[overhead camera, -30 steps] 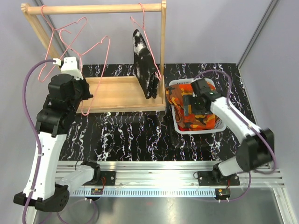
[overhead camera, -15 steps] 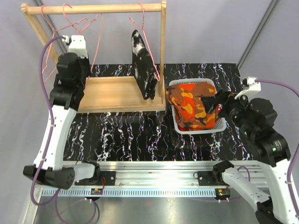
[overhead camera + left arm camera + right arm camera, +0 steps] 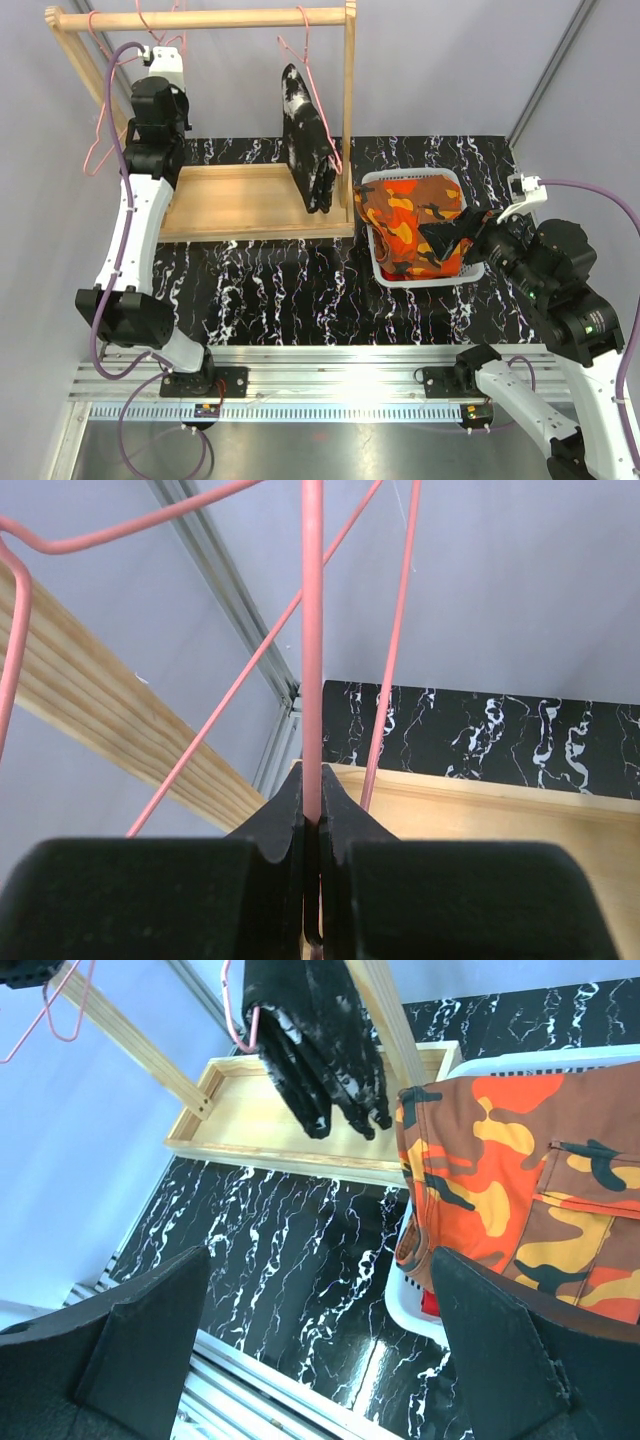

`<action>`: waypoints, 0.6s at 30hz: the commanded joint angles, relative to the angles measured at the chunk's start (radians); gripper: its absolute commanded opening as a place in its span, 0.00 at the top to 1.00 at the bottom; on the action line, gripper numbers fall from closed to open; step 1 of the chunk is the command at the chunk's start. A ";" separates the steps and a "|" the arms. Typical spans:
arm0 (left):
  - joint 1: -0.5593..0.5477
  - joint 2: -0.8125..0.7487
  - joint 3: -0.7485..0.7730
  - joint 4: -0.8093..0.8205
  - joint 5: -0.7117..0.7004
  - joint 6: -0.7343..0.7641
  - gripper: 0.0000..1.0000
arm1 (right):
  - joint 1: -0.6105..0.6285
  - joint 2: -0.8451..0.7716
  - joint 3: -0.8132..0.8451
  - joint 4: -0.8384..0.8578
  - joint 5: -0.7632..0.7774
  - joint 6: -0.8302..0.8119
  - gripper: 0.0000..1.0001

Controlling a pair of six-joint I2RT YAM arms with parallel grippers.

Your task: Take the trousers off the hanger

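The black trousers with white splashes hang from a pink hanger on the wooden rail; they also show in the right wrist view. The orange-brown patterned trousers lie in the white basket, over the red trousers, of which only a small patch shows. My left gripper is up at the rail, shut on the wire of an empty pink hanger. My right gripper is open and empty, above the basket's right side.
The wooden rack has a flat tray base and an upright post next to the basket. Another empty pink hanger hangs at the rack's left end. Black marbled tabletop lies in front of the rack.
My left arm has moved the empty pink hanger closer to the rail. My right arm has drawn back from the basket, up and to the right.
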 commanded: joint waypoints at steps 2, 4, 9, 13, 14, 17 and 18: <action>0.027 -0.015 0.005 -0.026 0.029 -0.041 1.00 | -0.004 0.001 0.018 0.019 -0.050 -0.011 0.01; 0.029 -0.031 -0.019 -0.040 0.057 -0.062 1.00 | -0.003 -0.005 0.012 0.027 -0.047 -0.008 0.01; 0.045 -0.083 -0.051 -0.067 0.064 -0.101 1.00 | -0.004 0.000 0.002 0.027 -0.072 0.004 0.00; 0.059 -0.075 -0.045 -0.122 0.067 -0.139 1.00 | -0.003 -0.005 0.006 0.028 -0.075 0.006 0.01; 0.068 -0.074 -0.035 -0.138 0.064 -0.150 0.96 | -0.003 -0.005 0.008 0.025 -0.075 0.003 0.01; 0.087 -0.075 -0.018 -0.195 0.106 -0.194 0.71 | -0.003 -0.005 0.024 0.007 -0.066 -0.009 0.01; 0.088 -0.078 0.002 -0.210 0.129 -0.211 0.53 | -0.003 -0.003 0.031 -0.002 -0.060 -0.015 0.00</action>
